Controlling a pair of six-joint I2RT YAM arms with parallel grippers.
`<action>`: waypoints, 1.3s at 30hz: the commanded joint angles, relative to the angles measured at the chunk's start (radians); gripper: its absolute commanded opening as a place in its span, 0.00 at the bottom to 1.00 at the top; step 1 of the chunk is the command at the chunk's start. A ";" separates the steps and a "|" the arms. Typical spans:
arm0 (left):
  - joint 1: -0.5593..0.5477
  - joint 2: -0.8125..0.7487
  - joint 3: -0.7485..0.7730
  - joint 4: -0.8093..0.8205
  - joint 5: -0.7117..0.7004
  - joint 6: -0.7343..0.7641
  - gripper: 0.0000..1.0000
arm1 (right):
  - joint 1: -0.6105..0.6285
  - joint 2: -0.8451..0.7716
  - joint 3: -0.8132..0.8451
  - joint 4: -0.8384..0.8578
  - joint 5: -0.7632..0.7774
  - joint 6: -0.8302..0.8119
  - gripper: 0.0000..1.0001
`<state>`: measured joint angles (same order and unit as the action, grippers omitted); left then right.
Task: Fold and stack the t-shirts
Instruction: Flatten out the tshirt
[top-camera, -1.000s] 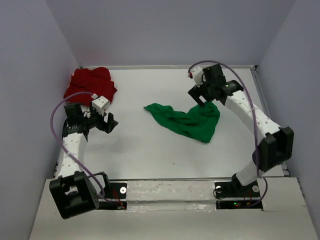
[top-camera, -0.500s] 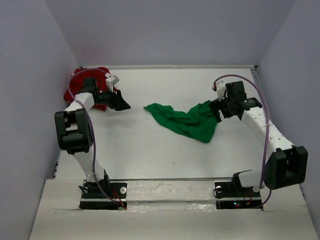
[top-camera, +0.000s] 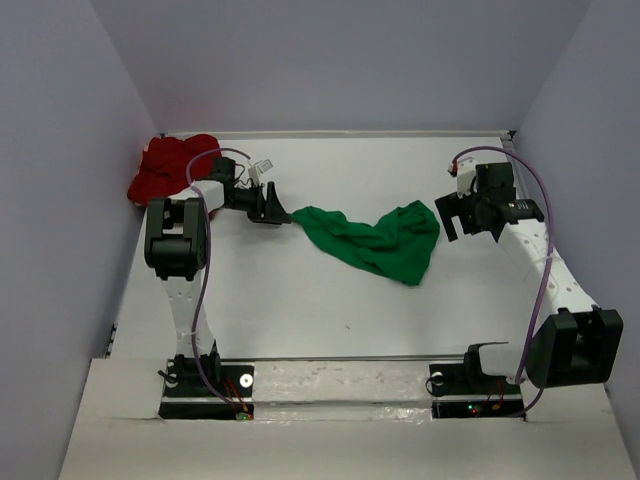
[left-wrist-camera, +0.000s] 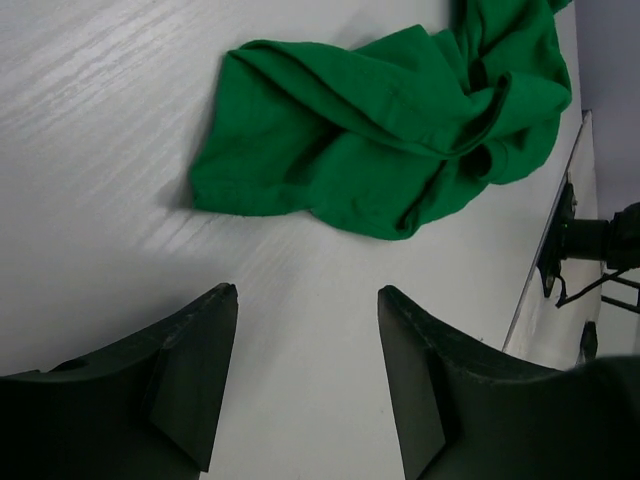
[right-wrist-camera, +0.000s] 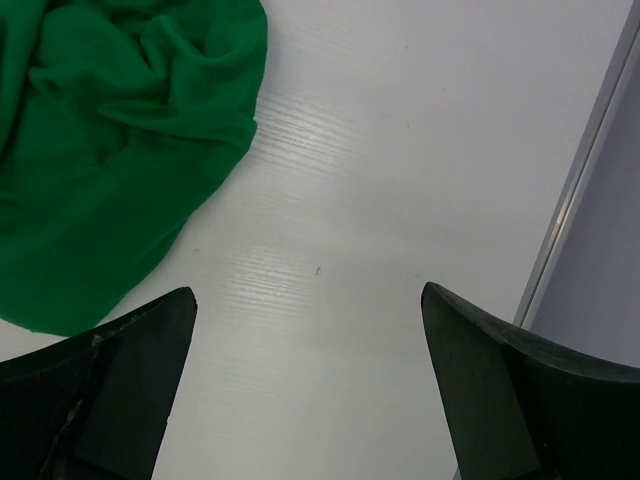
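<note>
Crumpled green cloth t-shirt (top-camera: 375, 242) mid desk (top-camera: 300, 300), left pincer (top-camera: 272, 208) and right pincer (top-camera: 452, 220) both apart, flanking it, bunched red cloth t-shirt (top-camera: 165, 168) far-left

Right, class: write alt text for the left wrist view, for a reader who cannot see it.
A crumpled green t-shirt lies on a white table, filling the upper part of the picture. Below it, the left gripper is open with nothing between its two dark fingers, short of the cloth.
</note>
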<state>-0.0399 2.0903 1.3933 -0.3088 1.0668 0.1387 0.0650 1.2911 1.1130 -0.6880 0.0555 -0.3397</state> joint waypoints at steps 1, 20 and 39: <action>-0.020 0.022 0.071 0.039 -0.080 -0.163 0.66 | -0.004 0.007 0.015 0.030 -0.023 0.005 0.99; -0.100 0.224 0.239 -0.016 -0.278 -0.203 0.62 | -0.004 0.060 -0.008 0.038 -0.046 -0.008 0.98; -0.250 0.221 0.242 -0.116 -0.359 -0.062 0.16 | -0.004 0.082 -0.033 0.054 -0.023 -0.016 0.98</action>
<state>-0.2569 2.3135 1.6775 -0.3073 0.8589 -0.0139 0.0650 1.3830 1.0946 -0.6792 0.0265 -0.3489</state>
